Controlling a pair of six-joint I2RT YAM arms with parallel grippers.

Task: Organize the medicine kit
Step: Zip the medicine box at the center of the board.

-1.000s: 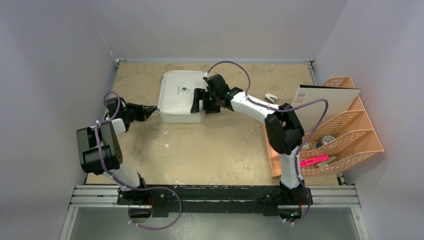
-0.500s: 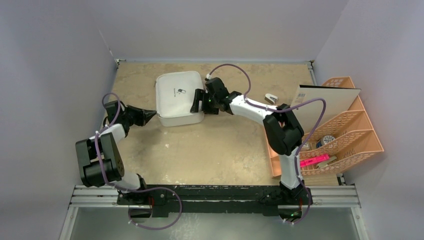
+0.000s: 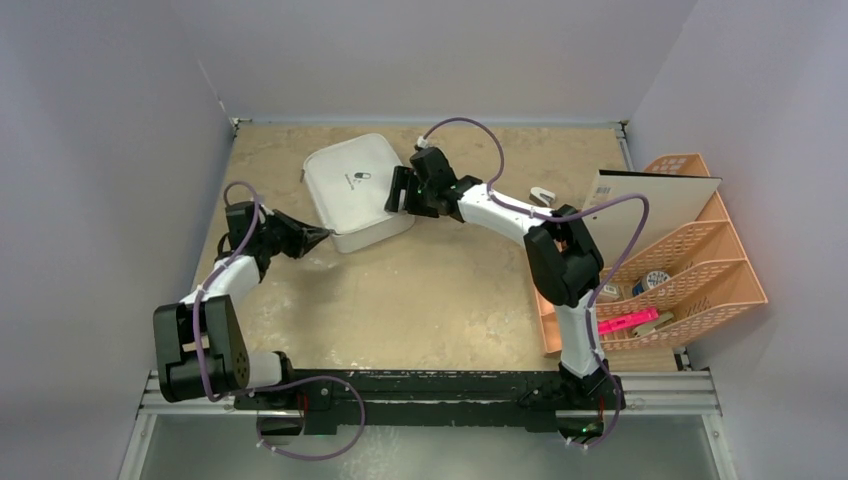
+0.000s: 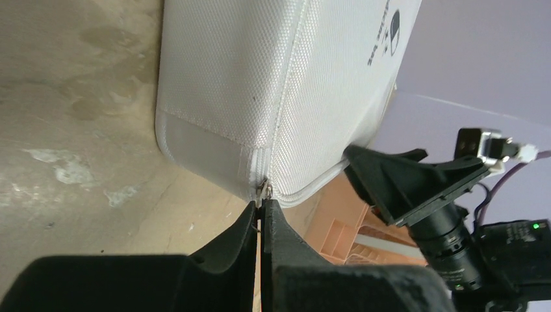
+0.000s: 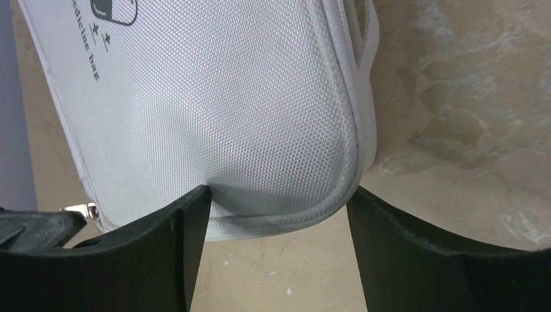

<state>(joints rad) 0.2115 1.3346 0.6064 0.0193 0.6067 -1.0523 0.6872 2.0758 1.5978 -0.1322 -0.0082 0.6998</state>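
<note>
One medicine kit (image 3: pixel 358 190) lies flat on the desk (image 3: pixel 450 300), lid and pill logo up, well apart from the orange organizer (image 3: pixel 690 260), out toward the far corner of the desk opposite it. Its long axis runs from the far wall back toward the arm bases, skewed so that the near end swings a little toward the organizer; the zip seam seems closed all round where it shows. At the kit's near corner, the one turned away from the organizer, sits the zipper pull (image 4: pixel 262 191), and the left fingers (image 4: pixel 240 237) are clenched on it, tips right against the seam. On the side facing the organizer the right fingers (image 5: pixel 175 247) are closed on a rounded corner, gripping it between them, both in contact. The left arm is therefore the one on the pull, with the seam leading away from its tips along the kit's edge. Unzipping looks to be the step in hand, so the draw should follow that seam while the right fingers brace the kit, or it may simply swivel.
</note>
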